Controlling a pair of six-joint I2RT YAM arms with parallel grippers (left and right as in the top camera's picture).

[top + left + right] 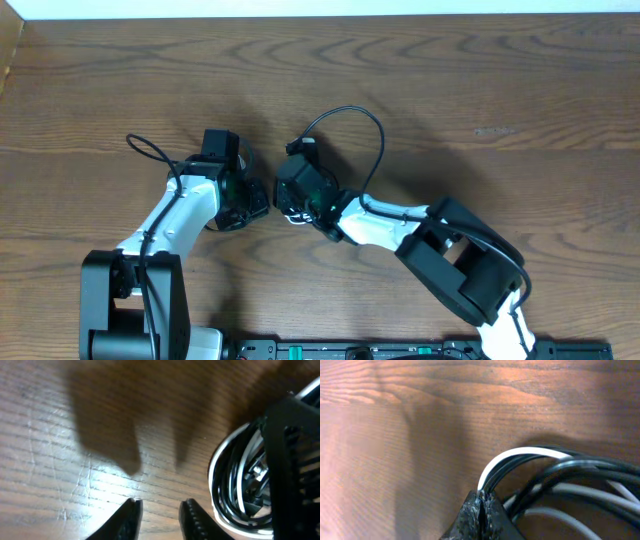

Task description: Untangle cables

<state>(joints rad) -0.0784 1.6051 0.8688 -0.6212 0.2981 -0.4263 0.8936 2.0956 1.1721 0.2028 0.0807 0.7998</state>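
We hold the cable bunch and get ready to pull one loose.
The cables (232, 485) lie bunched on the tabletop (480, 90) between our two arms. Our right jaws are clamped on the white cord (520, 454) and some black cords (580, 466) together. Our left jaws are apart and empty, just beside the bunch. We should pinch just one cord and pull slowly.
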